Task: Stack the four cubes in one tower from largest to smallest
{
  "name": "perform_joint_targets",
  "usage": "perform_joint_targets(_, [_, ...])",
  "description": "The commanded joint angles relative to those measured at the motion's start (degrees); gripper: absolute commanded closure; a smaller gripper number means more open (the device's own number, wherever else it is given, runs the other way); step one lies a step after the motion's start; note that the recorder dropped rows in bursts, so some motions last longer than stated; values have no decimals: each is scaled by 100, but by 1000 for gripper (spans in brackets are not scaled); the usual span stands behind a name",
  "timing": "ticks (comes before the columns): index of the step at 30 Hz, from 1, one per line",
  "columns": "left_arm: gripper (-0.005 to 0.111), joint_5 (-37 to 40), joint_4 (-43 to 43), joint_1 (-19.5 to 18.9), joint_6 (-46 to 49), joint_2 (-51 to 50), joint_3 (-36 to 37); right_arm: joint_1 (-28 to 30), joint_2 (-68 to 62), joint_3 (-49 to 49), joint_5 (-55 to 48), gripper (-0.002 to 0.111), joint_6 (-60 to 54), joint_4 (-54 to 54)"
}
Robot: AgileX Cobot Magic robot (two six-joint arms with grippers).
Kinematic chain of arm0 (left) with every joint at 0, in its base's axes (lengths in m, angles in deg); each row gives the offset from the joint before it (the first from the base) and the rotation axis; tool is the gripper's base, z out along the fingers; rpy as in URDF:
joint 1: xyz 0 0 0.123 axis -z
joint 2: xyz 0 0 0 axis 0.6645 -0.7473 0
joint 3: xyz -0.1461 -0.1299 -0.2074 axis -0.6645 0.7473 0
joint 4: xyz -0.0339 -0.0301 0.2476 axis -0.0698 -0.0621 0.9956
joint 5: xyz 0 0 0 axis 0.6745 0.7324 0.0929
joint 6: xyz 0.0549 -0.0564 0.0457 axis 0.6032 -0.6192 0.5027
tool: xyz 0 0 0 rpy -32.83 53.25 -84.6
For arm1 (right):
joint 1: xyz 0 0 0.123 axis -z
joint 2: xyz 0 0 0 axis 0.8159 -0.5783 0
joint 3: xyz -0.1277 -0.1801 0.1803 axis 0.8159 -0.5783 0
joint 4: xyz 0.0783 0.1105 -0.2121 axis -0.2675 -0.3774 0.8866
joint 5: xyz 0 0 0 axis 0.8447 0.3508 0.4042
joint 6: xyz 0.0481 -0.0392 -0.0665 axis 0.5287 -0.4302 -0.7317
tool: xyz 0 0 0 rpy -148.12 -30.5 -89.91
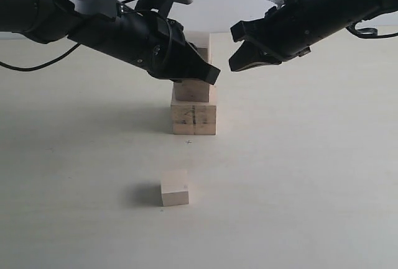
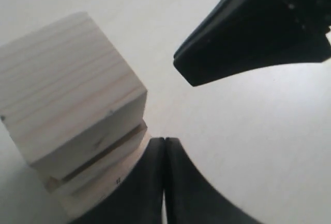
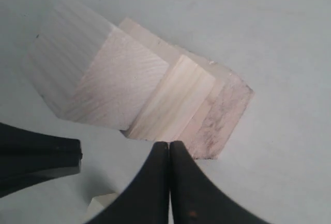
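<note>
Three pale wooden cubes stand stacked as the tower in the middle of the table. The largest cube (image 1: pixel 194 118), with a dark line on its front, is the base. The second cube (image 1: pixel 191 91) rests on it, and a third cube (image 1: pixel 201 44) tops it, partly hidden behind my left arm. The smallest cube (image 1: pixel 175 188) sits alone on the table in front. My left gripper (image 1: pixel 213 74) is shut and empty, its tip beside the second cube's upper right edge (image 2: pixel 164 142). My right gripper (image 1: pixel 234 63) is shut and empty, hovering just right of the tower (image 3: pixel 169 145).
Both black arms slant in from the upper corners and nearly meet beside the tower. The right gripper's tip (image 2: pixel 243 38) shows in the left wrist view, and the left gripper's tip (image 3: pixel 41 159) shows in the right wrist view. A pale tabletop (image 1: pixel 298 176) lies all around.
</note>
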Motion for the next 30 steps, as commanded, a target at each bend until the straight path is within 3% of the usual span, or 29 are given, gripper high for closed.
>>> perform_joint_targets(1, [107,25,-23,-7,-27,15,-1,8,118,13,212,108,393,3])
perform_joint_targets(12, [107,-188,-39,-7,-27,15,-1,8,323,13,956,108,1297,23])
perform_joint_targets(17, [107,214,-111,-7,-27,84,-1,8,323,13,944,108,1297,23])
perform_joint_targets(22, [107,834,-175,-7,-27,449,-1,8,323,13,944,108,1297,23])
perform_joint_targets(30, [107,481,-140,-270,-27,1537,-1,8,323,13,417,108,1170,23])
